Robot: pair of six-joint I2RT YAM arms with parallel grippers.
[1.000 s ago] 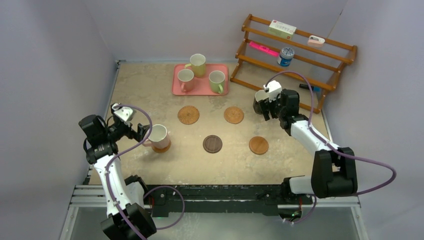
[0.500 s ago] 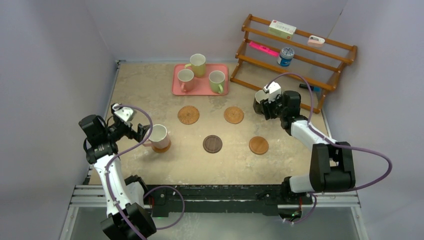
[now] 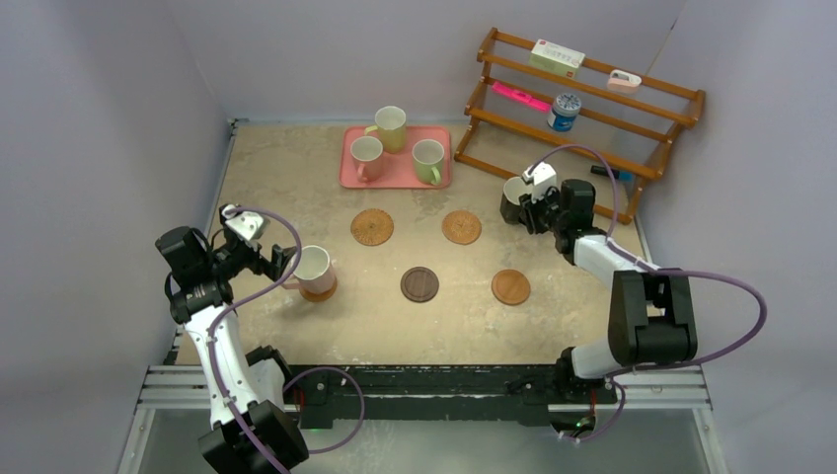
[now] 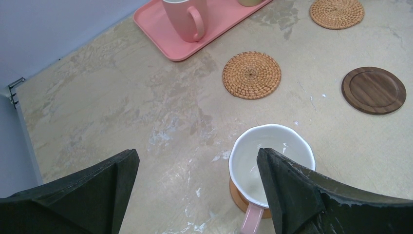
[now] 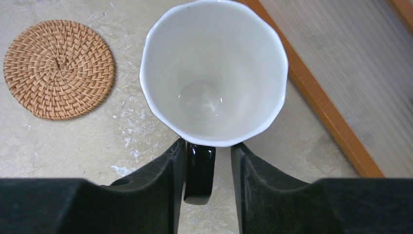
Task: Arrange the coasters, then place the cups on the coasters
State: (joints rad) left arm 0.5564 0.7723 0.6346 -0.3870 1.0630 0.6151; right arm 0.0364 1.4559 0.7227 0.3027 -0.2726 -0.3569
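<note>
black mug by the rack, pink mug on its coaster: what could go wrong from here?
Right end effector straddles only the thin handle of the black mug; lifted, the mug may swing or clip the rack rail beside it. Left end effector sits open beside the pink mug; pulling away could nudge it off its coaster.

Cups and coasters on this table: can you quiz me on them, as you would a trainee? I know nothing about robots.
1. True or false: the tray holds exactly three cups.
2. Which cup stands on a coaster? A pink, B green, C yellow.
3. Fill in: the right gripper has a finger on each side of the black cup's ____.
Key: 1 true. 2 A, the pink cup off the tray. 3 handle.
</note>
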